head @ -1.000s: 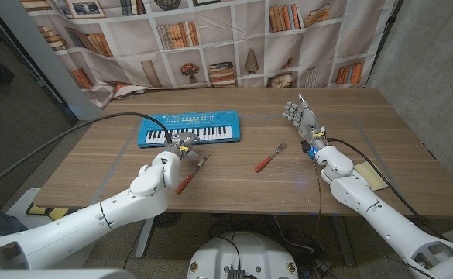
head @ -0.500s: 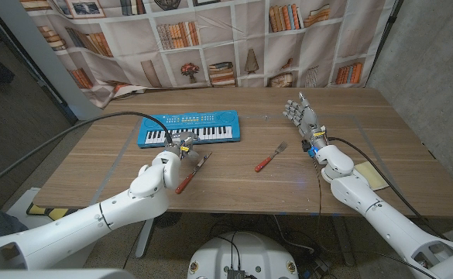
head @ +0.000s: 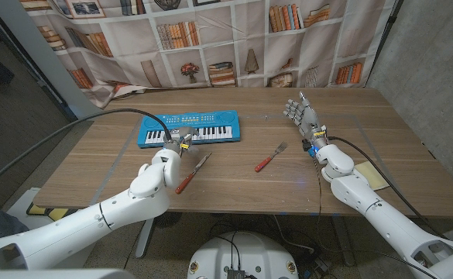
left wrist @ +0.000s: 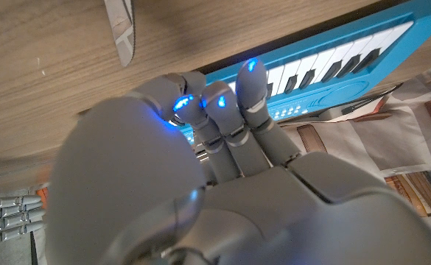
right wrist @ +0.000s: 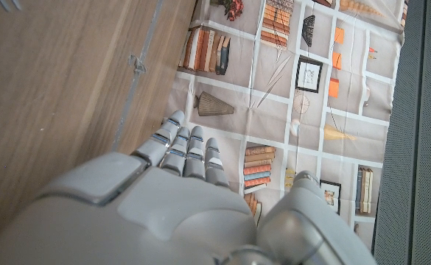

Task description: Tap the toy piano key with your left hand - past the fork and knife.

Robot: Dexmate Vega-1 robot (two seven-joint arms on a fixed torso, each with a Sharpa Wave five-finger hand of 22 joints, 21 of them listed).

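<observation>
L hand is seen at toy piano front edge, center-left; nothing held, fingers curled. R hand open, center-right.

No words or numbers can be read anywhere; the tiny marks on the blue piano are too small to tell.
</observation>
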